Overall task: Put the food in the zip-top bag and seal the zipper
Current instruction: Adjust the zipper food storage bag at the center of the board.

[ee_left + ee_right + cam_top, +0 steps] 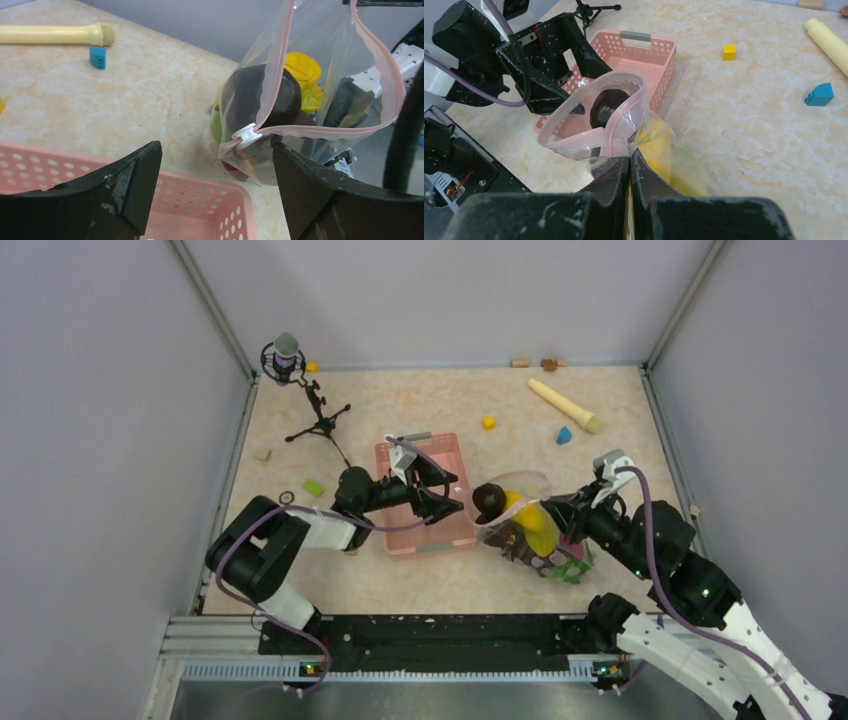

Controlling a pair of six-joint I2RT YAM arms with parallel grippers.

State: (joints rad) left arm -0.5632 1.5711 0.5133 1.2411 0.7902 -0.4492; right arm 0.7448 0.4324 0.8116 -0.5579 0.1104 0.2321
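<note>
The clear zip-top bag [525, 528] lies right of the pink basket with its mouth open. It holds a dark purple-brown piece [488, 500], a yellow fruit [536, 521] and green produce [570, 566]. The pinkish zipper [381, 56] gapes in a loop, and its white slider [246, 135] sits at the near end. My left gripper [217, 167] is open and empty, with the slider between its fingers [135, 185], untouched and nearer the right finger. My right gripper [630, 161] is shut on the bag's zipper end [621, 132].
The pink basket [400, 452] lies under my left gripper. A beige rolling pin [565, 405], a blue block [565, 435] and a yellow block [488, 422] lie behind the bag. A microphone tripod [305, 400] stands at the back left, with a green block [314, 487] near it.
</note>
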